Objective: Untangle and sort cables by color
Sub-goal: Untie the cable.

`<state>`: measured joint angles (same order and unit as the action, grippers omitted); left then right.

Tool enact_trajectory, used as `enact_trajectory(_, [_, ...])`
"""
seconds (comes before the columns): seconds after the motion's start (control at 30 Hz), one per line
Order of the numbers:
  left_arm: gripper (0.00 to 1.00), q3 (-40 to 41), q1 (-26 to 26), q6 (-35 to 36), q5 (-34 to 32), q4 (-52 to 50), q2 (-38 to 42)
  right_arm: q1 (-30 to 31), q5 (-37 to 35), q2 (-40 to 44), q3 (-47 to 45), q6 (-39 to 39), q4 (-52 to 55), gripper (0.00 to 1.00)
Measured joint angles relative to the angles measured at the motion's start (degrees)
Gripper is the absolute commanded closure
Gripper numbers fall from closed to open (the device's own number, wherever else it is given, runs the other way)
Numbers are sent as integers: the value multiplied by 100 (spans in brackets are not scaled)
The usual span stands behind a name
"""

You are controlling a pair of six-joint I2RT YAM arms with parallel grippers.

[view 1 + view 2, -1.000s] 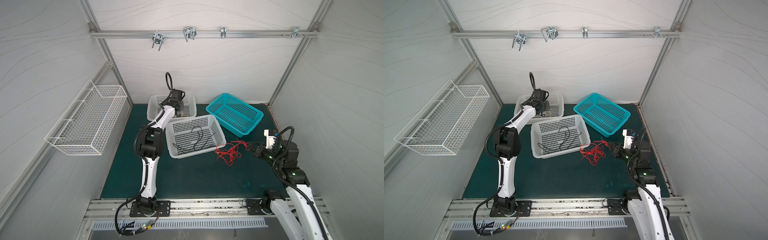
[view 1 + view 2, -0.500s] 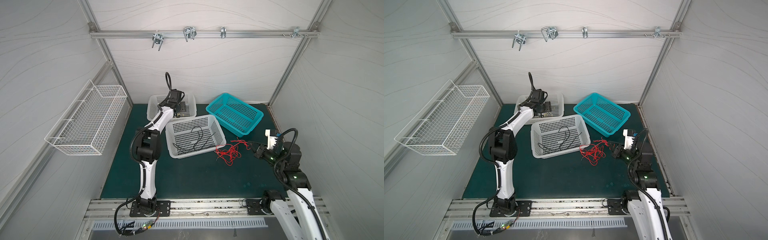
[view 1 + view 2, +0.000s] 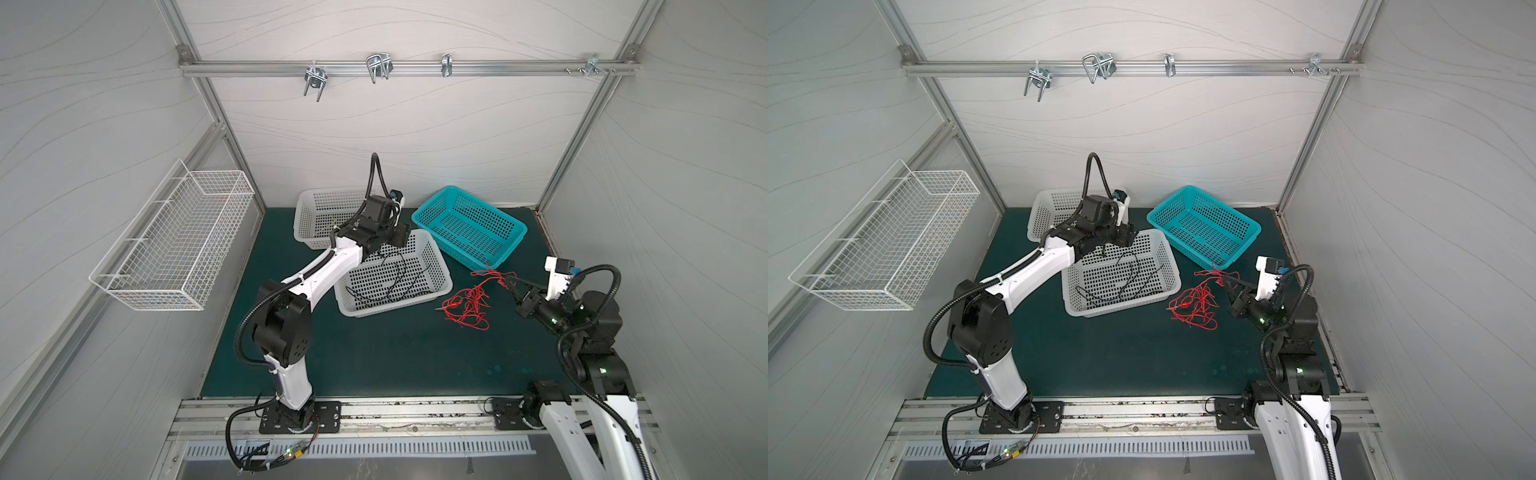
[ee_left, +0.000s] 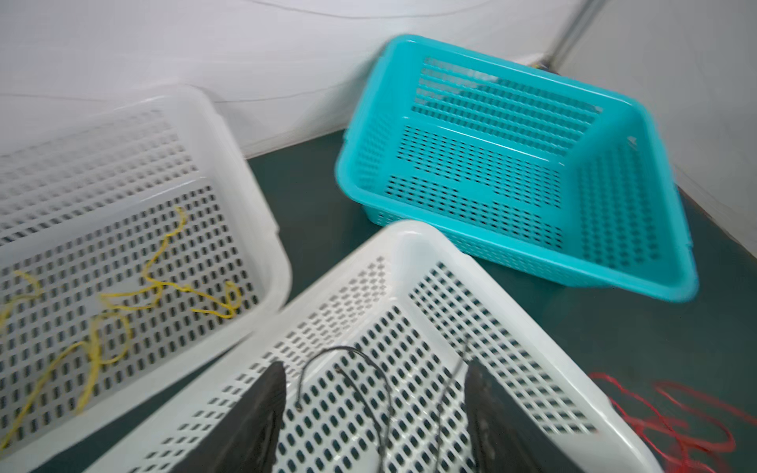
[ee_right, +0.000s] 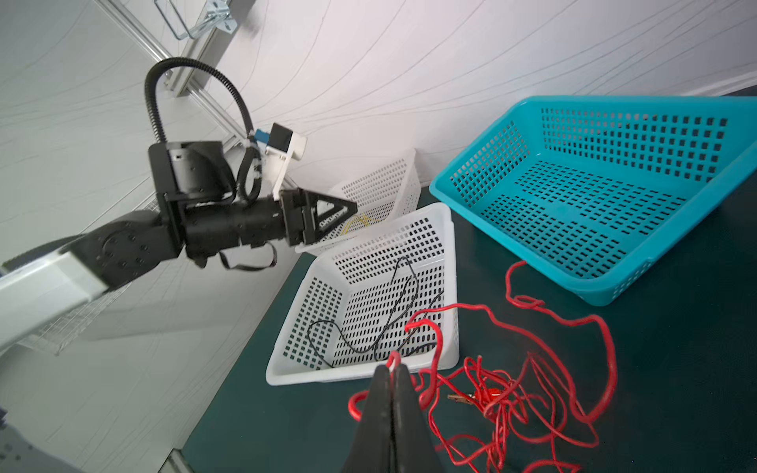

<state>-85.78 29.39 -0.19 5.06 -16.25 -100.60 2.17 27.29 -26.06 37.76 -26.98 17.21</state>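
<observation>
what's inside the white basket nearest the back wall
Yellow cables lie on its floor, seen from the left wrist. In both top views the left arm covers much of the basket.

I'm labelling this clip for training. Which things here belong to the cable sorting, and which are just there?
In the job: red cables, black cable, yellow cables, near white basket, far white basket, teal basket.
Just there: wire wall basket, rail hooks.
</observation>
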Motion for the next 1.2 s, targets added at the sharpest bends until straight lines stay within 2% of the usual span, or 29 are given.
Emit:
enact_trajectory(0.2, [29,868,417,247,1213,334,643,0,-306,-22,52,-22,4,100])
enact_trajectory(0.43, [28,1027,793,439,2031,522,743,0,-398,-164,210,-105,-7,100])
enact_trajectory(0.73, [28,935,1388,610,2441,671,155,0,-339,-186,354,-212,-63,100])
enact_trajectory(1.0, [30,839,1567,566,2332,935,-356,2,-227,-190,356,-260,-92,100])
enact_trajectory(1.2, [35,503,1655,542,2184,1095,-669,2,-153,-168,356,-323,-94,100])
